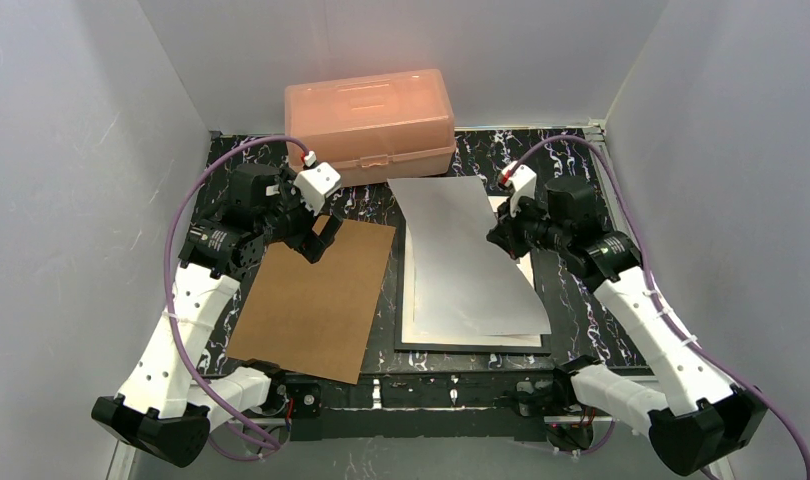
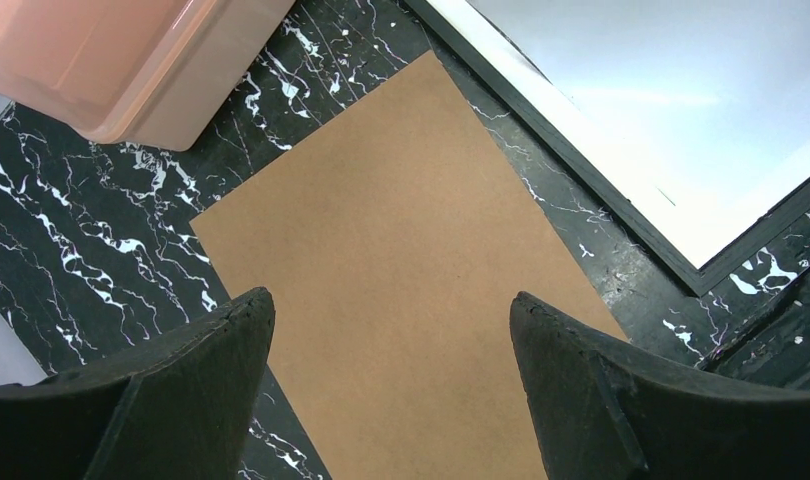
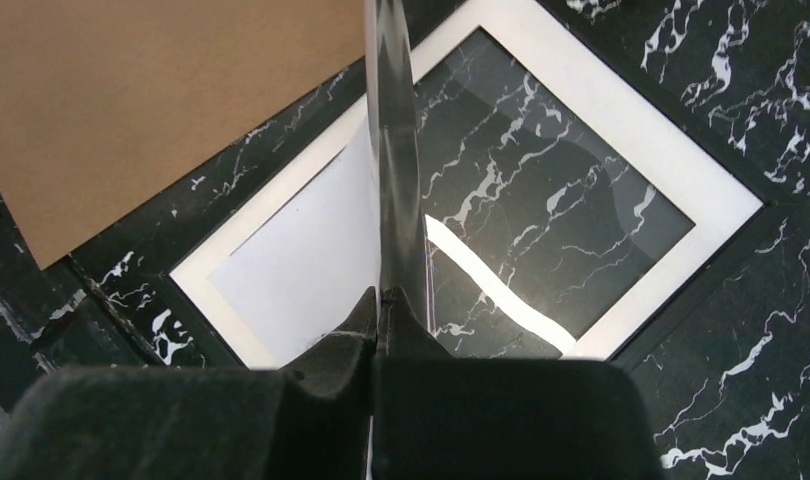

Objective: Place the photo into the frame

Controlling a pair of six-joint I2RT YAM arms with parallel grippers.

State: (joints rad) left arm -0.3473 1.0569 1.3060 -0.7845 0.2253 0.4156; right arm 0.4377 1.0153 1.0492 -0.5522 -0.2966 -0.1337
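The photo (image 1: 466, 255) shows only its plain white back; it slants over the frame, its right edge raised. My right gripper (image 1: 501, 235) is shut on that edge; in the right wrist view the sheet (image 3: 391, 150) runs edge-on out of the closed gripper (image 3: 384, 295). The black frame (image 1: 471, 347) lies flat under it with a white mat (image 3: 631, 120) inside; its rim shows in the right wrist view (image 3: 696, 285) and the left wrist view (image 2: 581, 165). My left gripper (image 1: 321, 240) is open and empty above the brown backing board (image 2: 391, 200).
The brown backing board (image 1: 316, 295) lies left of the frame on the black marbled table. A peach plastic box (image 1: 371, 115) stands at the back, also in the left wrist view (image 2: 111, 60). White walls enclose the table on three sides.
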